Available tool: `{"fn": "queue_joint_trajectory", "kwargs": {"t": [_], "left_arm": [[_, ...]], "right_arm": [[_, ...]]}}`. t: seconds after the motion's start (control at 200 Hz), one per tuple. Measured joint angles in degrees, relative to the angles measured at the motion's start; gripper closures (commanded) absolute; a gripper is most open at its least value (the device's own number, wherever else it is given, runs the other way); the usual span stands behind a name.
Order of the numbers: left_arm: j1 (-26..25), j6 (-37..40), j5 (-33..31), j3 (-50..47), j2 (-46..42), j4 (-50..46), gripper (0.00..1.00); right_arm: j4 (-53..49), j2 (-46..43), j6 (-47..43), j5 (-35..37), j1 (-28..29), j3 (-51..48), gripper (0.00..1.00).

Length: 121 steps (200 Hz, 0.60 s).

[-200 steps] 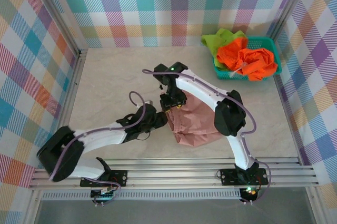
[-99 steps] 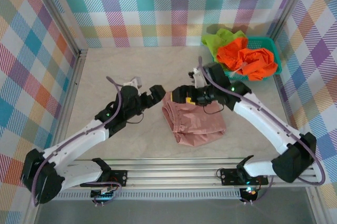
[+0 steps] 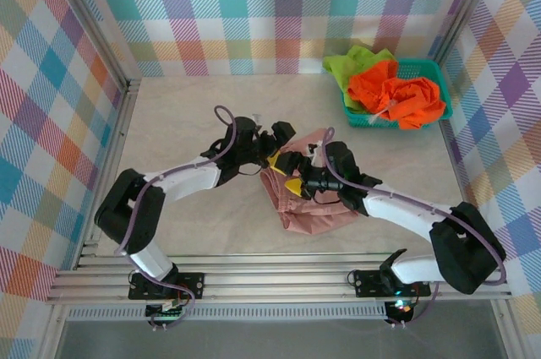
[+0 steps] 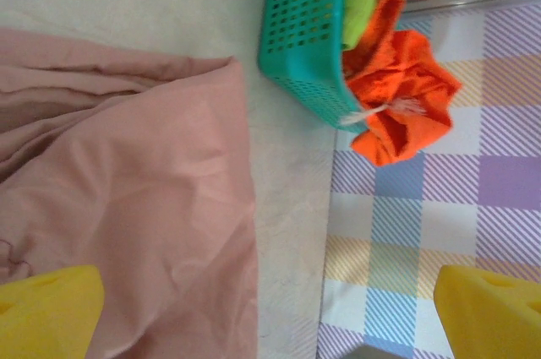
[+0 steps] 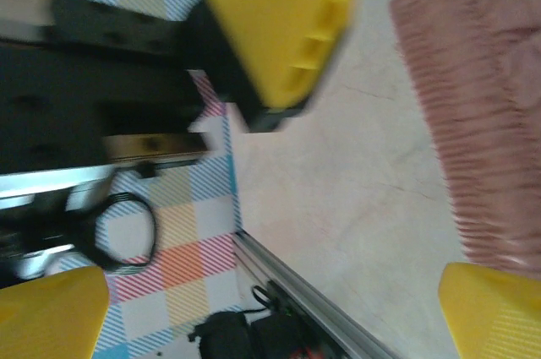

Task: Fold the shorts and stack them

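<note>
Beige tabletop (image 3: 186, 122), plaid walls: pink shorts (image 3: 317, 203) mid-table, looks part-folded. Left gripper (image 3: 281, 144) and right gripper (image 3: 293, 180) sit by its left edge, jaws apart, empty. Next: grip an edge, finish fold. Orange shorts (image 3: 401, 97) and green shorts (image 3: 351, 63) wait in basket (image 3: 441, 93).

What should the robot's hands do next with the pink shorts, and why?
Probably lower both and pinch the edge of the pink shorts nearest them, to fold it over. The left gripper and right gripper both stand open, holding nothing, close together at that edge. The shorts lie rumpled on the table, not neatly folded.
</note>
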Motion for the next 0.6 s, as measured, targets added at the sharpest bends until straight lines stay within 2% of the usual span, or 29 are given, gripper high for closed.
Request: {"fn": "queue_joint_trajectory", "kwargs": {"t": [0.44,0.605], "left_arm": [[2.2,-1.2,1.2,-1.9,7.3,4.8,0.00],[2.3,-0.9,1.2,-3.0,9.6,7.0,0.00]], "right_arm": [[16.7,11.8,11.2,3.6,3.7,-7.9,0.04],[26.3,15.8,14.6,4.0,3.8,-10.8,0.05]]}}
